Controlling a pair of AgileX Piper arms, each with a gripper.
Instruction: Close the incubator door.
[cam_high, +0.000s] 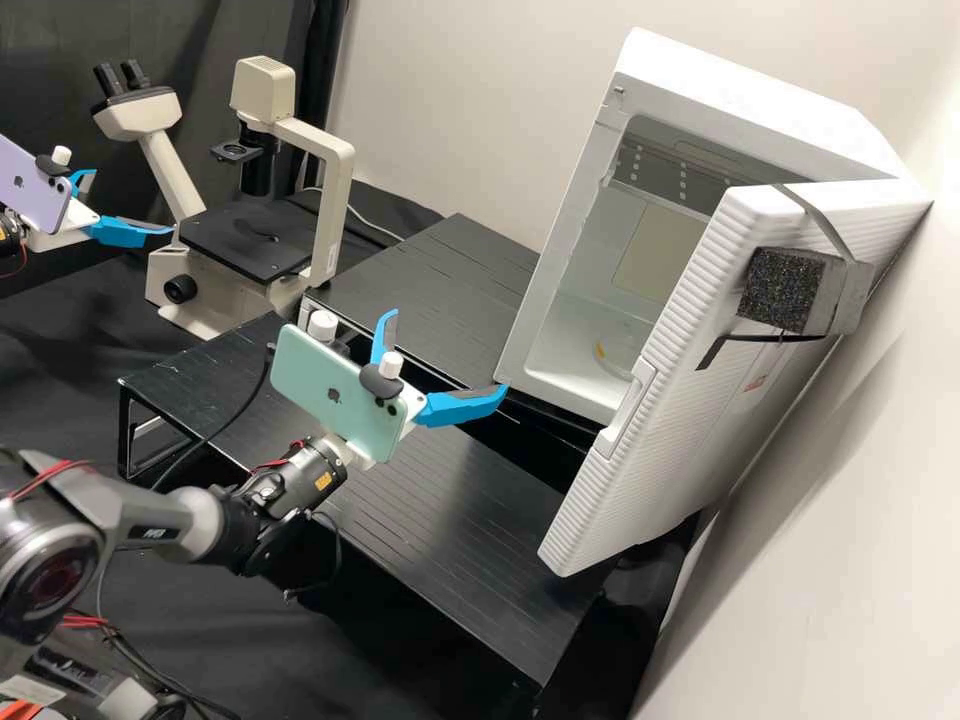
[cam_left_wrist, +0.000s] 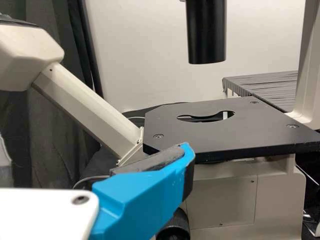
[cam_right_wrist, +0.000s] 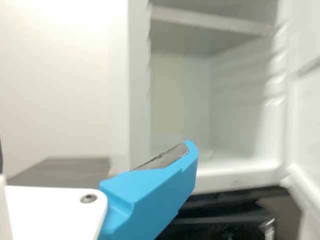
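right gripper (cam_high: 449, 350) parted, empty, before the incubator (cam_high: 740, 100); door (cam_high: 690, 440) wide open beyond it. left gripper (cam_high: 134, 201) parted too. likely still-to-start closing: next, round the door's free edge, then push from its outer side.

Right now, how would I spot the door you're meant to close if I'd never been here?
At the right of the high view, find the big white box-shaped incubator, standing open. Its door is the thick white slab with finely ribbed edges, swung outward. Unlike the smooth box behind, it carries a dark, speckled foam block on its outer face.
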